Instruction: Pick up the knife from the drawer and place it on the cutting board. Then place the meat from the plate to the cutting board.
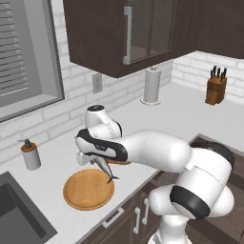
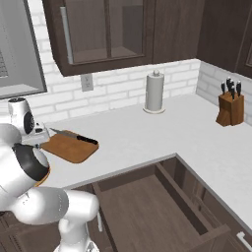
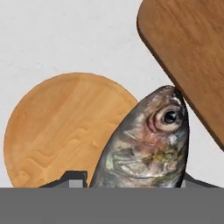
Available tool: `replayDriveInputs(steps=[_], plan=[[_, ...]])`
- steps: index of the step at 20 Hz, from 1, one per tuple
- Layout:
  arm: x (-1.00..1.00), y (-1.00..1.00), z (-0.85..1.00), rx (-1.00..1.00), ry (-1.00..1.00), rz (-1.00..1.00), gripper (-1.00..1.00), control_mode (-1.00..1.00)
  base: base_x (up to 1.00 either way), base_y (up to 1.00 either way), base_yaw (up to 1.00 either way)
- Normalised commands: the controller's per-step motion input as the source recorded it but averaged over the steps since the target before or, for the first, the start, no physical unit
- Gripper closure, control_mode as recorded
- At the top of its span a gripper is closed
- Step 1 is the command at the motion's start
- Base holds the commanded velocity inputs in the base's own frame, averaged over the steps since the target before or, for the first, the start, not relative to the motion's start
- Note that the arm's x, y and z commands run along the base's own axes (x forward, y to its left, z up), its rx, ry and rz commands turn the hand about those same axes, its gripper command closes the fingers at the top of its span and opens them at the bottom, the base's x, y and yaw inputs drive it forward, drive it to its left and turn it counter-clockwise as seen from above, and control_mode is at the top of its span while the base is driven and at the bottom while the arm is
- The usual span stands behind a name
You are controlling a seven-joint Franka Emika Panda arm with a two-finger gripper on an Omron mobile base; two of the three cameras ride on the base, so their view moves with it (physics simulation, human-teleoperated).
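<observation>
Wooden plate [image 1: 88, 189] sitting bare at the left near the counter edge, fish [image 1: 104, 168] already lifted off it and hanging tail-down just above its right rim; pinched between the gripper [image 1: 93, 160] jaws, so closed on the fish, not wide; from the hand view, head pokes out past the fingers [image 3: 73, 178], nose right up against the board [image 3: 188, 57] corner, plate behind and to the left. Next over, board lying flat just beside the plate, mostly hidden by the arm from the left base view; clearer from the right side, with the knife [image 2: 73, 136] already resting along its far edge, so first half looks done. Further right, drawer [image 2: 157, 206] standing open and empty below the counter.

Stuff that could go sideways, just guessing: fish looks slick and hangs long, so could slip out mid-carry and flop back on the plate or onto the counter; dropping too early would leave it half on the board edge; coming down too far across could bump the knife; swinging low might clip the board corner and shove it.
</observation>
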Motion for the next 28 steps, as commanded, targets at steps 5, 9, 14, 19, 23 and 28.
replayDriveInputs(steps=[5, 9, 14, 19, 23, 28], plan=[[0.42, 0.00, 0.00, -0.01, 0.00, 0.42, 1.00, -1.00, 0.00, 0.00, 0.00], [0.28, 0.00, 0.00, -0.10, 0.00, 0.41, 1.00, -1.00, 0.00, 0.00, 0.00], [0.29, 0.00, 0.00, -0.10, 0.00, 0.43, 1.00, -1.00, 0.00, 0.00, 0.00], [0.41, -0.13, 0.00, 0.00, 0.01, 0.29, 1.00, -1.00, 0.00, 0.00, 0.00], [0.18, -0.17, -0.04, 0.00, 0.00, 0.09, 1.00, -1.00, 0.00, 0.00, 0.00], [0.01, -0.23, -0.21, 0.00, 0.00, 0.02, 1.00, -1.00, 0.00, 0.00, 0.00]])
